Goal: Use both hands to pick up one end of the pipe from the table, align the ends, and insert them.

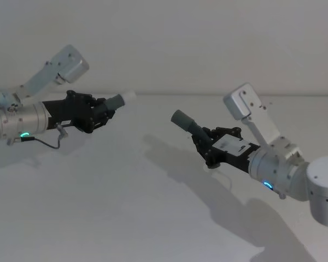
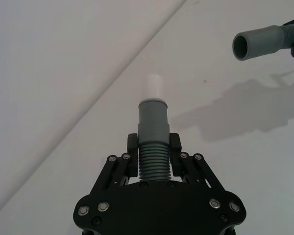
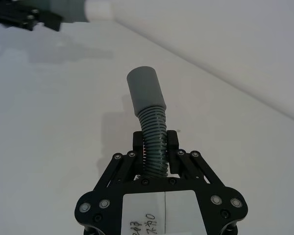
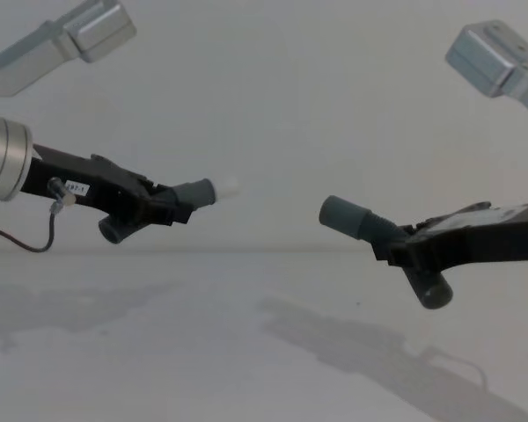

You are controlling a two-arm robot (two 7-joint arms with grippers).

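Dark grey ribbed hose sits in both grippers, and both pieces hang in the air above the white table (image 1: 126, 207). The left gripper (image 1: 103, 112) is on the left, toward the far side, clamped on the ribbed middle of the left piece (image 1: 116, 102). In the left wrist view its fingers (image 2: 132, 143) press the ribs from both sides just behind the smooth collar. The whitish tip (image 1: 129, 95) of that piece points right and slightly up, toward the pale wall (image 1: 180, 43).

The right gripper (image 1: 203, 136) is on the right and nearer, closed on the ribs of the right piece (image 1: 186, 123). The wider socket (image 1: 180, 118) juts out ahead of the fingers and points left and up toward the other piece. In the left wrist view the socket's (image 2: 245, 46) round open mouth faces the camera, well off to one side of the tip (image 2: 155, 88).

From the chest the tip (image 4: 228, 186) and the socket (image 4: 341, 214) face each other across a clear gap, not touching, with the tip a little higher. They are not in line: each piece tilts upward toward the middle. Behind each gripper the other collar of its piece droops down, on the left (image 4: 114, 230) and on the right (image 4: 436, 290). Soft shadows of the arms lie on the table under them.
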